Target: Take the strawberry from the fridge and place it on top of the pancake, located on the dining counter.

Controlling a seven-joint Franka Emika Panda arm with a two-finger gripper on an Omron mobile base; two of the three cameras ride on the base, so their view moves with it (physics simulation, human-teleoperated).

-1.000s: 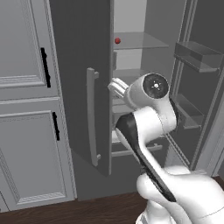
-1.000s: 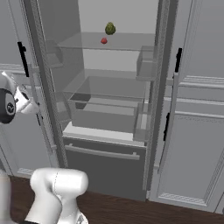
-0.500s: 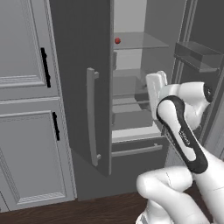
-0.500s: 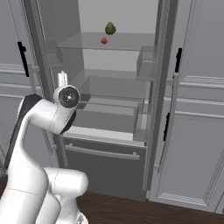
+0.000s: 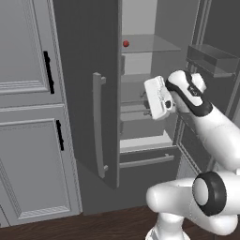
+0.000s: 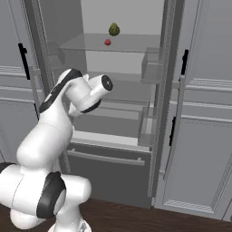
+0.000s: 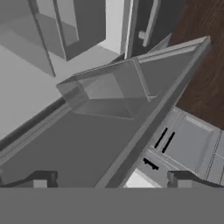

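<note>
Right base view: strawberry (image 6: 108, 42) beside yellow-green fruit (image 6: 114, 30) on fridge (image 6: 118, 136) shelf; hand view: fingers (image 7: 43, 179) spread, empty.

The left base view is looking forward from behind the arm's left side, taking in the open fridge (image 5: 140, 93) past its left door, with the arm rising at lower right. The right base view is facing the same fridge (image 6: 113, 90) more squarely, arm at lower left. Both are sharing the interior shelves. The hand view is sitting close inside, rolled, looking along a door bin (image 7: 105, 94) toward the wood floor (image 7: 203, 52).
</note>
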